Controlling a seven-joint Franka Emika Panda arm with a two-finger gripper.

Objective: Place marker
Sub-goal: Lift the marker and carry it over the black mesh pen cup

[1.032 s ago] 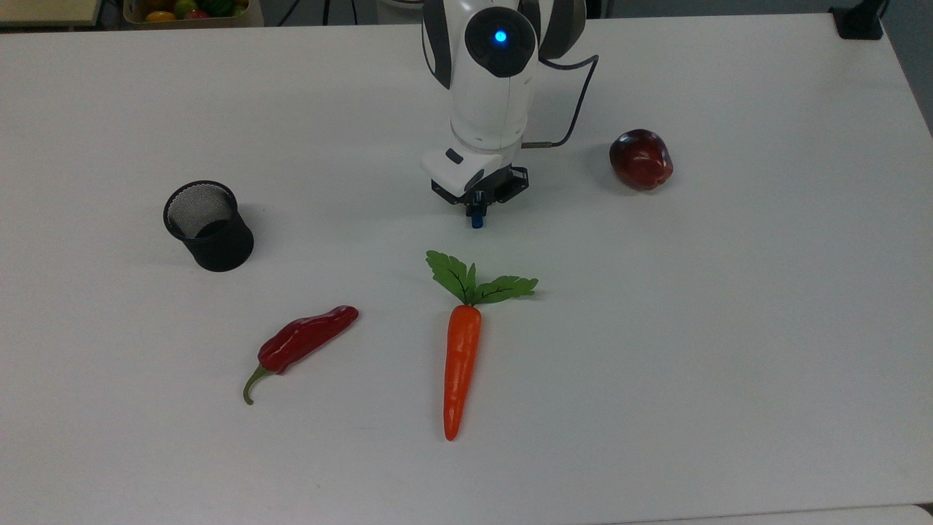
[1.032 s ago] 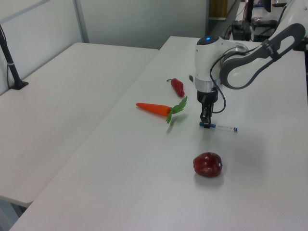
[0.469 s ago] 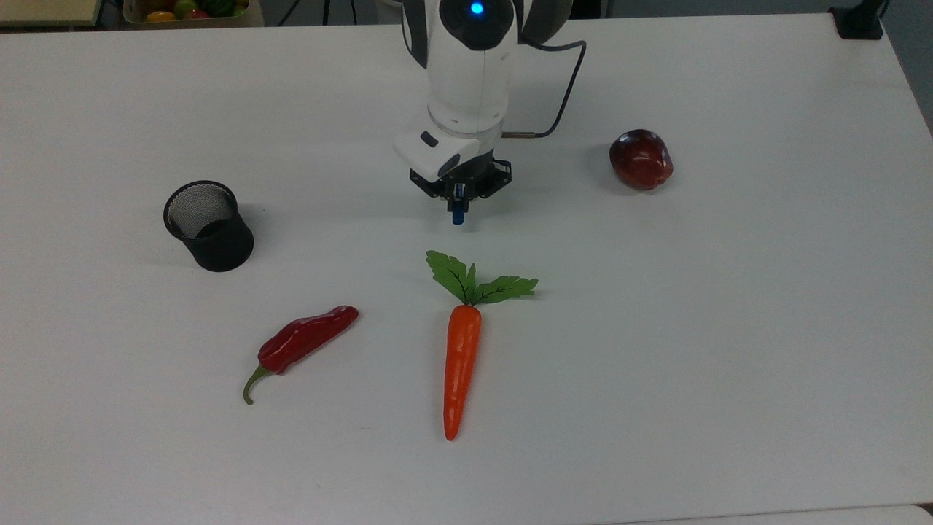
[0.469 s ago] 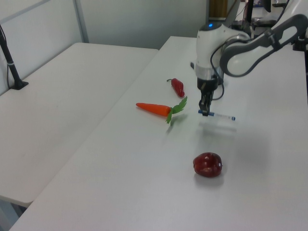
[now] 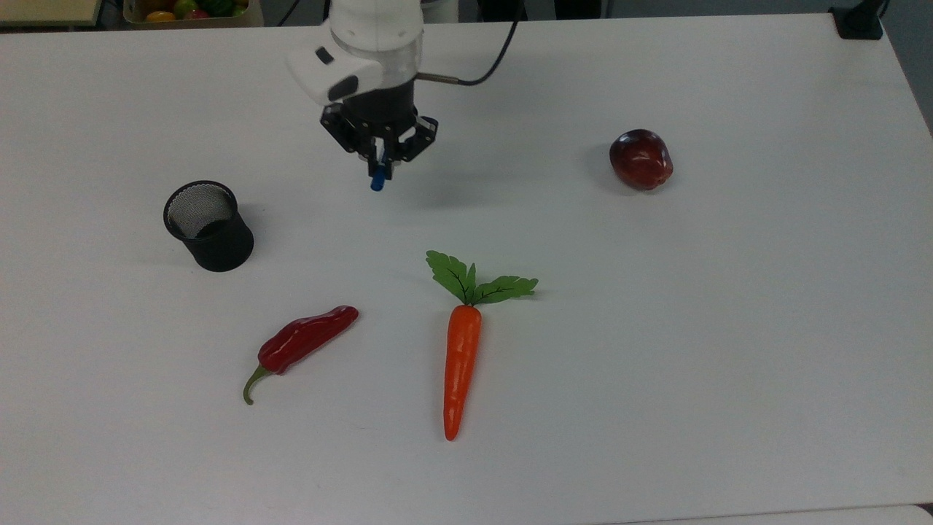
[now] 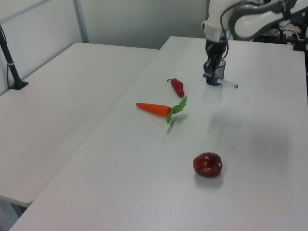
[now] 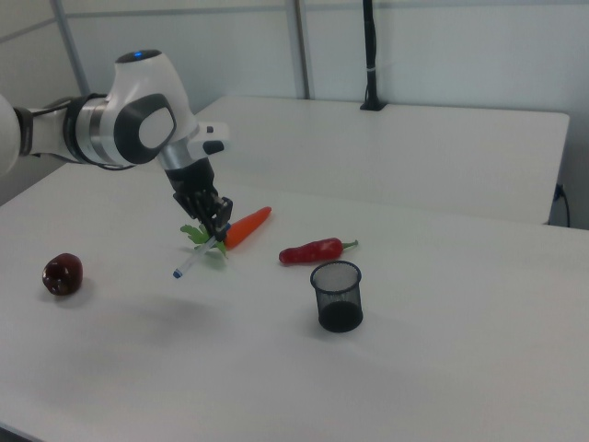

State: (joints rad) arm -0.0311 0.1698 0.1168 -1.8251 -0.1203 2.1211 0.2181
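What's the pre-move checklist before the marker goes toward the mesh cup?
1. Grip: gripper is shut on the marker, held near its blue-capped end. Ok.
2. Lift: the marker hangs off the table in the right view. Ok.
3. Marker pose: roughly level with a slight tilt, not upright; needs turning before it can drop in. Not ok.
4. Target: black mesh cup stands upright with its mouth open. Ok.
5. Path: bare table between the gripper and the cup in the top view; red chili pepper and carrot lie nearer that camera. Ok.
6. Alignment over the cup: not yet above it. Not ok.
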